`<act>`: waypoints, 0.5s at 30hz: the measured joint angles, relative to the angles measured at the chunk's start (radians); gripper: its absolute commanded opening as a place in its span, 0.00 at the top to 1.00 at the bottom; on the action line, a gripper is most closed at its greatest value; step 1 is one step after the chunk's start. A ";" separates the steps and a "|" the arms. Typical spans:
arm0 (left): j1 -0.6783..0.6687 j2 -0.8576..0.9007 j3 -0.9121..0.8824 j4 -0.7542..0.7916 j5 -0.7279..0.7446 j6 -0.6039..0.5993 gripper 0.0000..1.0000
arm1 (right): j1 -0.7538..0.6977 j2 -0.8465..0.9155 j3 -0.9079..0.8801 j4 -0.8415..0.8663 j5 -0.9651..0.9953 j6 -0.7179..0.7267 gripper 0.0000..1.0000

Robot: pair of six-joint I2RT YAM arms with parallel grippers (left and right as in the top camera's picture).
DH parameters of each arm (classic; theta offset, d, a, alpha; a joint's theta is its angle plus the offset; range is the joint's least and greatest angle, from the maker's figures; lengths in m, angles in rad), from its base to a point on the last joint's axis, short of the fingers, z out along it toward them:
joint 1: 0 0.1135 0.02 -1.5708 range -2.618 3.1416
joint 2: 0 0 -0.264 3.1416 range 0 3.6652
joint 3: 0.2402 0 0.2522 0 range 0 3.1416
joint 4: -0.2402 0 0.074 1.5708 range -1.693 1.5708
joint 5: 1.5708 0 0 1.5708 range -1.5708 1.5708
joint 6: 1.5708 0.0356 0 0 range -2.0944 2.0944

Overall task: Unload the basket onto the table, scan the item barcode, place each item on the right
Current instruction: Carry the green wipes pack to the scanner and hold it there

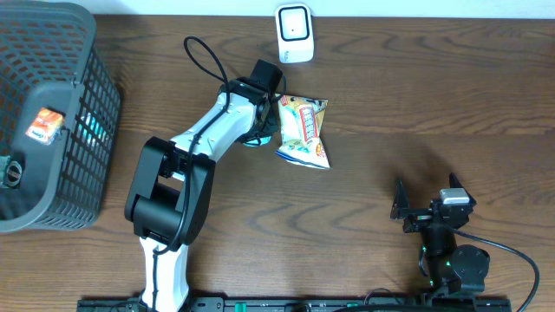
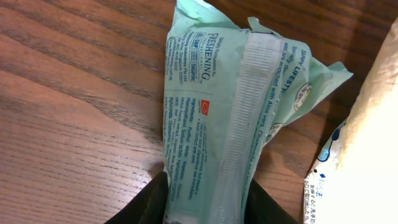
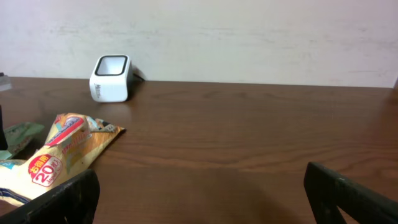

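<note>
The item is a pale green packet [image 2: 211, 124], a soft flat pouch with a ribbed seam running down its back and small printed text beside it; the word "FRESHENING" can be read near the top. Its edges are crinkled and its far end flares out a little. I can't pick out a barcode on the side that shows. It lies on the dark wooden table [image 1: 416, 104], just beside a yellow and orange snack bag [image 1: 303, 130], whose pale edge crowds in on the packet's right in the left wrist view. From above only a sliver of green shows from under the arm.

The left gripper [image 2: 208, 202] is right over the packet's near end. Its two black fingers [image 2: 149, 205] stand partly apart, one at each long edge of the pouch, with the pouch filling the gap between them. They look to be touching its sides, but I can't tell whether they are actually pinching it or only flanking it.

The white scanner [image 1: 294, 33] sits at the far edge of the table, near the packet and beyond the snack bag. A dark mesh basket [image 1: 87, 130] stands at the left end. The right gripper [image 1: 427, 201] is well apart from all this, jaws spread wide with nothing between them.
</note>
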 measured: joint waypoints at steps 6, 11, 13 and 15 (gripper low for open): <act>0.000 0.000 0.009 0.000 0.027 0.026 0.33 | 0.000 0.000 0.000 0.000 0.000 0.000 0.01; 0.001 -0.064 0.046 0.002 0.043 0.104 0.00 | 0.000 0.000 0.000 0.000 0.000 0.000 0.01; 0.003 -0.134 0.056 0.016 0.047 0.130 0.00 | 0.000 0.000 0.000 0.000 0.000 0.000 0.01; 0.008 -0.211 0.065 0.035 0.048 0.146 0.00 | 0.000 0.000 0.000 0.000 0.000 0.000 0.01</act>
